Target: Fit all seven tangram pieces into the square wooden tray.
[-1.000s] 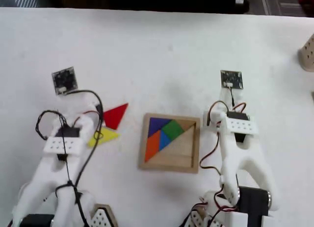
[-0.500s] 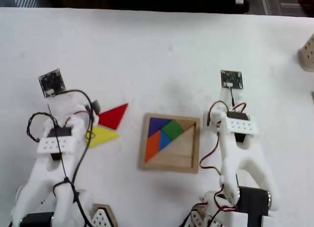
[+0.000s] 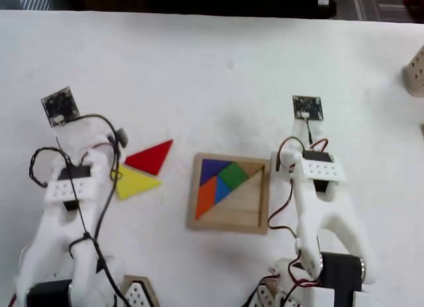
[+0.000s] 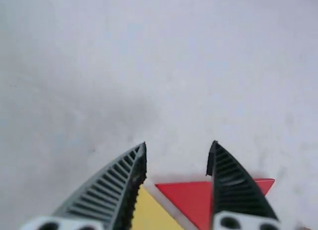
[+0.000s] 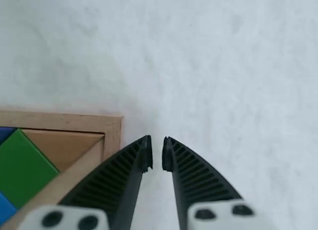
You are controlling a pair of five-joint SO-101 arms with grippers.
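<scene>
The square wooden tray point(image 3: 265, 195) sits mid-counter point(image 3: 218, 75), with a green piece point(image 3: 233, 175), an orange piece point(image 3: 205, 195) and two blue ones packed toward its far left corner. A red triangle point(image 3: 151, 156) and a yellow triangle point(image 3: 134, 182) lie loose just beside each other, left of the tray. The left tool point(image 4: 178, 144) hangs spread and empty over these two. The right tool point(image 5: 157, 139), almost pressed together and holding nothing, hangs just off the tray's far right corner

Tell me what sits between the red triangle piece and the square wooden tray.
Nothing: in the high view, the stretch of white table between the red triangle piece and the square wooden tray is bare.
</scene>
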